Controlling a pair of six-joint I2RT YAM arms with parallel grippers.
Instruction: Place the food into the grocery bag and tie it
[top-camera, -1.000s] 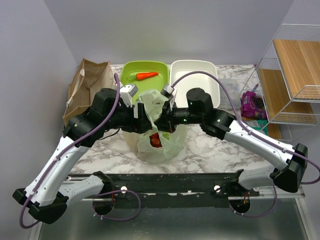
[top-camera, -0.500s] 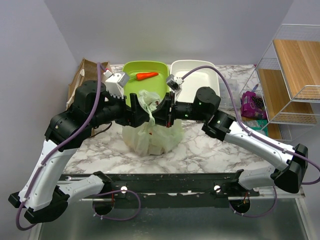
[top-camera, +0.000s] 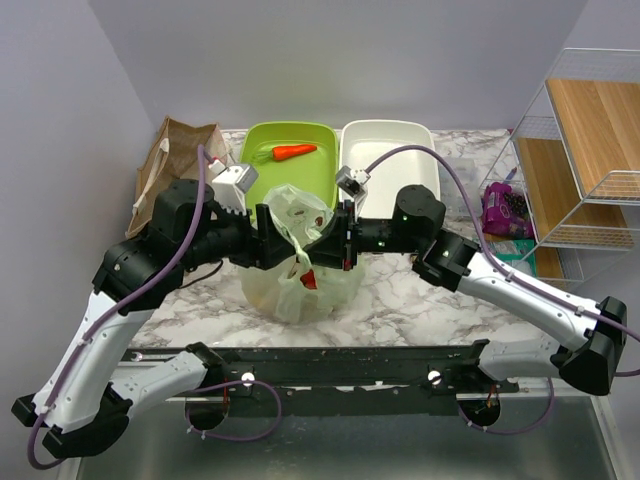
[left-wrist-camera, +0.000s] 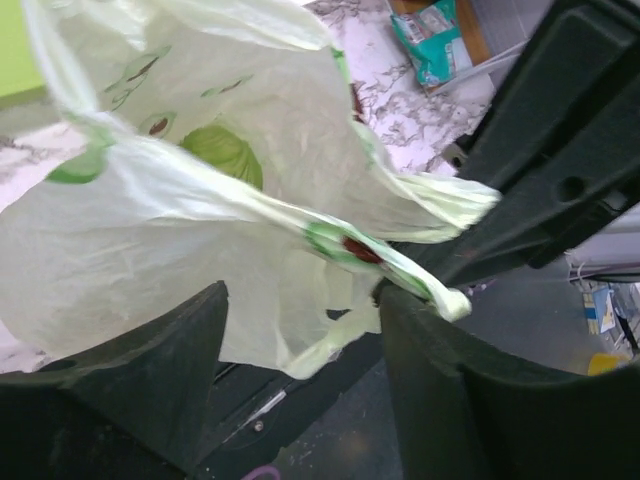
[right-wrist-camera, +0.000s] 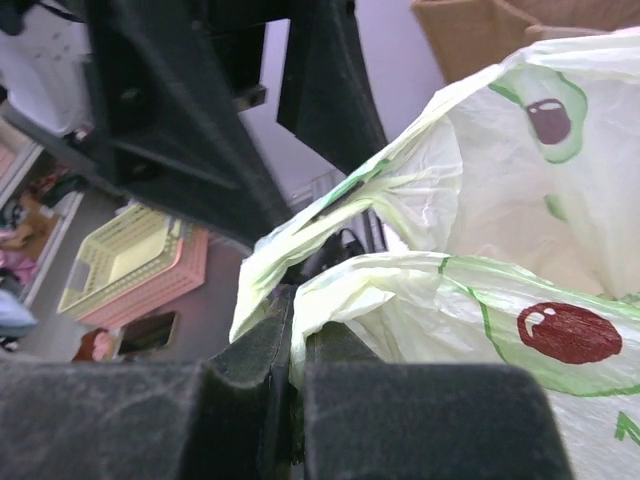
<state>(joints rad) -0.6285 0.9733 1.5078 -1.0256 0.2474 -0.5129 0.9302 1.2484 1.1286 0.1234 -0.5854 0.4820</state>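
The grocery bag (top-camera: 300, 275) stands between both arms, pale green with avocado prints, its top drawn up into a loop. Red food (top-camera: 308, 280) shows through its front; a green rounded shape (left-wrist-camera: 226, 150) shows through the film. My right gripper (top-camera: 338, 238) is shut on a bunched handle of the bag (right-wrist-camera: 400, 290), the plastic pinched between the pads at the gripper's tip (right-wrist-camera: 297, 310). My left gripper (left-wrist-camera: 300, 300) is open at the bag's left side (top-camera: 272, 232). A twisted handle strip (left-wrist-camera: 380, 255) lies over its right fingertip (left-wrist-camera: 420, 330), with nothing clamped.
Behind the bag sit a lime-green bin (top-camera: 255, 140) holding a carrot (top-camera: 295, 152) and a white bin (top-camera: 420, 135). A brown paper bag (top-camera: 175, 160) stands at the back left. A purple packet (top-camera: 505, 207) and a wire shelf rack (top-camera: 590, 150) are on the right.
The left arm moved up and its jaws narrowed a little. The bag's top was lifted and pulled into a loop between the grippers. The right gripper stayed shut.
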